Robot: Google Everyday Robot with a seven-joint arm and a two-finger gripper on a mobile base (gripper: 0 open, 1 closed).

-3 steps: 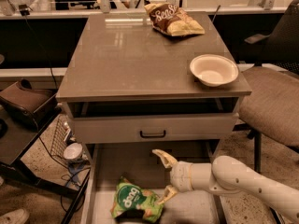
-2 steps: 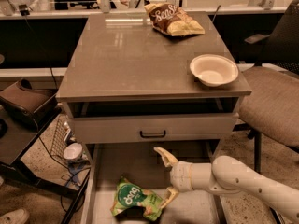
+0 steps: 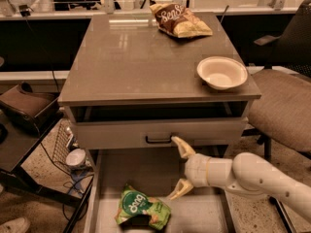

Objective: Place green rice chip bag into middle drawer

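Note:
The green rice chip bag point(image 3: 142, 208) lies on the pale floor of the pulled-out middle drawer point(image 3: 146, 171), toward its front left. My gripper point(image 3: 180, 169) hovers over the drawer, up and to the right of the bag and apart from it. Its two tan fingers point(image 3: 182, 146) are spread wide and hold nothing. The white arm reaches in from the lower right.
A grey drawer front with a small black handle point(image 3: 158, 140) sits just above the open drawer. On the cabinet top are a white bowl point(image 3: 222, 72) and a brown-and-yellow chip bag point(image 3: 179, 20). An office chair point(image 3: 282, 101) stands at the right, a cart point(image 3: 29, 115) at the left.
My gripper has risen a little away from the green bag. The bag still lies free on the drawer floor.

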